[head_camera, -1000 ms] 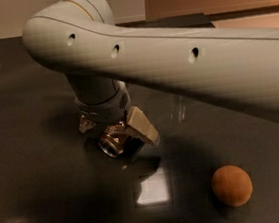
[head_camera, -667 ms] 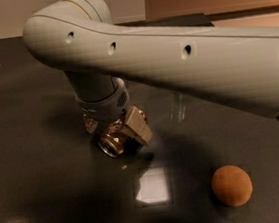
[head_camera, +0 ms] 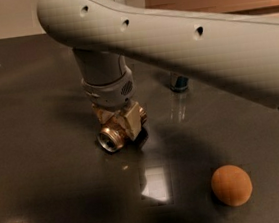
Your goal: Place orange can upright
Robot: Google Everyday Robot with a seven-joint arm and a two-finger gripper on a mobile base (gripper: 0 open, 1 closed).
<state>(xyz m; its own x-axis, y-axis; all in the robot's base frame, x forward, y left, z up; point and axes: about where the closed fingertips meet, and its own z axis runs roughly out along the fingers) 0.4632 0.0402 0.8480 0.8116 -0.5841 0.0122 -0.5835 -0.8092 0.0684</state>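
Beige finger pads (head_camera: 132,120) press against the side of the orange can (head_camera: 109,137). The gripper (head_camera: 120,126) hangs straight down from its grey wrist (head_camera: 108,89) and is clamped around the can's body. It sits low over the dark glossy table (head_camera: 42,144), left of the middle of the scene.

The can is inside the jaws, not beside them. It lies on its side, with the long axis roughly level with the table, and its silver end faces forward and to the left. Only that end and a short stretch of coppery wall show past the pad. I cannot tell whether the can rests on the surface or hangs just above it.

The coming move turns on this: the can's axis runs crosswise to the downward-pointing gripper, so in my judgement the wrist must rotate about a quarter turn to get the can upright before it is set down and let go.

The pale arm (head_camera: 182,43) sweeps up and away to the right. Behind it, the base of a blue can (head_camera: 179,83) stands on the table, well apart from the gripper. An orange fruit (head_camera: 232,185) sits to the front right, also well clear.
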